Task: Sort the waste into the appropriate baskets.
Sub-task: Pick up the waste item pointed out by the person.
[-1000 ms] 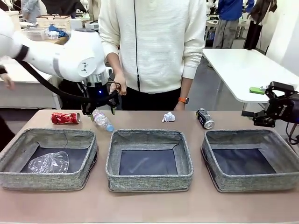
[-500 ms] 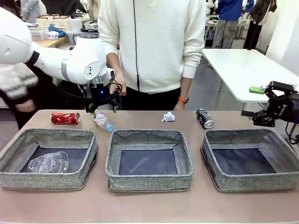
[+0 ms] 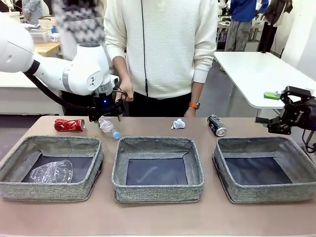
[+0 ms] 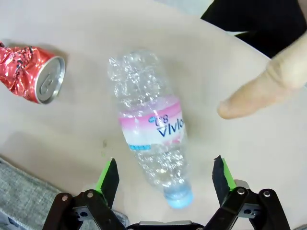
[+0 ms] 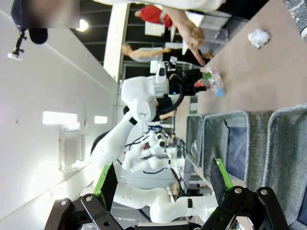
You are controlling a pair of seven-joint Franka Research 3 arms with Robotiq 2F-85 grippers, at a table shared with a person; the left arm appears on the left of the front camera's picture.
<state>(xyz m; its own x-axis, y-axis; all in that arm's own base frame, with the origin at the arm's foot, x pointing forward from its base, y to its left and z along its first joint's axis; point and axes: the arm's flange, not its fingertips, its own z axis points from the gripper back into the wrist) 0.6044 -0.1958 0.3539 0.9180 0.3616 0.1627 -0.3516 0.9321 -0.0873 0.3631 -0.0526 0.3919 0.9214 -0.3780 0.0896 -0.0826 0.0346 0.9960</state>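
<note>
Both grippers are standing wide open and gripping nothing. My left gripper [image 4: 165,167] is hanging pointed straight down over the bottle [image 4: 153,139], its fingers straddling the cap end. I am seeing the bottle lying flat at the table's far left, just right of the red can [image 4: 31,72]. Its long axis is running diagonally, with the blue cap pointing toward the middle basket [image 3: 158,142]. My right gripper [image 3: 270,126] is hovering beside the right basket [image 3: 266,140], pointing sideways across the table.
</note>
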